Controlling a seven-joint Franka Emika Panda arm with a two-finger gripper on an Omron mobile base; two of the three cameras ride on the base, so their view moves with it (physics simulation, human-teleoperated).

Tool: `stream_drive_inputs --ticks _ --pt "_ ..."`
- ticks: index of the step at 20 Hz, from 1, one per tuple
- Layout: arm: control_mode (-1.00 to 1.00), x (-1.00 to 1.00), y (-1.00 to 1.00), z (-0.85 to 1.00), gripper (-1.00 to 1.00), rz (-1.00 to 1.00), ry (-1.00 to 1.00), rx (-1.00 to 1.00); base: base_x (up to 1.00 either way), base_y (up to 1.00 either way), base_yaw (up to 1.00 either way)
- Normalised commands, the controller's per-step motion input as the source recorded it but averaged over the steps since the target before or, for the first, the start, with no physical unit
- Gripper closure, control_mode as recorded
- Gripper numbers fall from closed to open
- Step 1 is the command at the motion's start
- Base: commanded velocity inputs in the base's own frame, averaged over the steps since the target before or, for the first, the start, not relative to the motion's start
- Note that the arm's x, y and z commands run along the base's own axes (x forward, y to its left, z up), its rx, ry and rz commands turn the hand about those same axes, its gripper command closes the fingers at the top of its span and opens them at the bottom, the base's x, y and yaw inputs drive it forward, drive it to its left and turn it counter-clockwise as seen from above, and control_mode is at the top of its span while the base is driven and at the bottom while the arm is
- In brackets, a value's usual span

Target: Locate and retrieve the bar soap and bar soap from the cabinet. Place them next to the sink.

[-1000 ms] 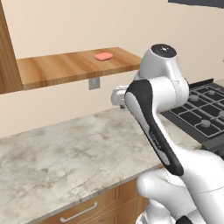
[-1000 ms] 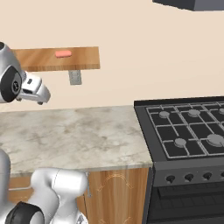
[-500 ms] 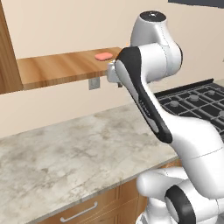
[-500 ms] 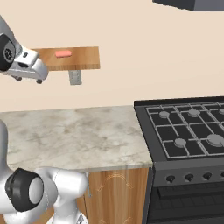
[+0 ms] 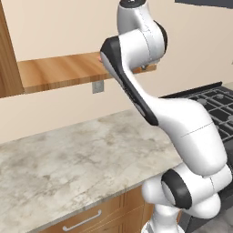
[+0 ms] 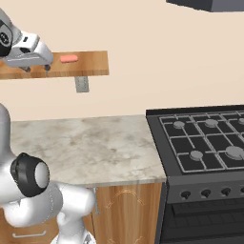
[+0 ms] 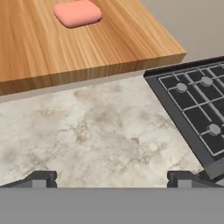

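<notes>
In the left base view, the shelf board (image 5: 59, 70) of the cabinet runs across the upper left of the frame, and the white arm rises in front of its right end. Only a sliver of salmon-pink, taken to be the bar soap (image 5: 98, 57), can be made out at the arm's edge in the upper middle; the rest is hidden.

In the right base view, the gripper (image 6: 37, 67) is seen at the upper left, level with the shelf board, and the pink bar lies flat on the wood just beside it, toward the right. Whether the fingers are spread or closed cannot be told here.

In the hand view, the bar is cut off by the top edge at the upper left, resting on the wood grain. The two dark fingertips (image 7: 41, 178) stand wide apart at the bottom corners, with nothing between them. The stove (image 7: 192, 109) is seen at the right.

The bar is judged light, rigid, smooth and possibly slippery; a hold across its short sides, low on the block, would be advised. The second, maroon bar and the sink cannot be found.
</notes>
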Motion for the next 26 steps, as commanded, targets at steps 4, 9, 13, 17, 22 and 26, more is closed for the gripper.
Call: stream_drive_inputs --ticks 4,9,13,17,22,26 --pt "-1.0 0.72 0.13 0.02 -1.0 -0.13 0.0 -0.05 0.0 0.0 0.0" --pt "-1.0 0.67 0.08 0.0 -1.0 -0.23 -0.02 0.02 0.0 0.0 0.0" --pt "-1.0 0.65 0.05 0.0 -1.0 -0.23 -0.03 0.04 0.0 0.0 0.0" --pt "-1.0 0.6 0.0 0.0 -1.0 -0.21 0.0 0.11 0.0 0.0 0.0" --pt "-1.0 0.64 0.0 0.0 -1.0 -0.18 0.0 0.1 0.0 0.0 0.0" --pt "-1.0 0.6 0.13 0.0 -1.0 -0.11 0.0 0.01 0.0 0.0 0.0"
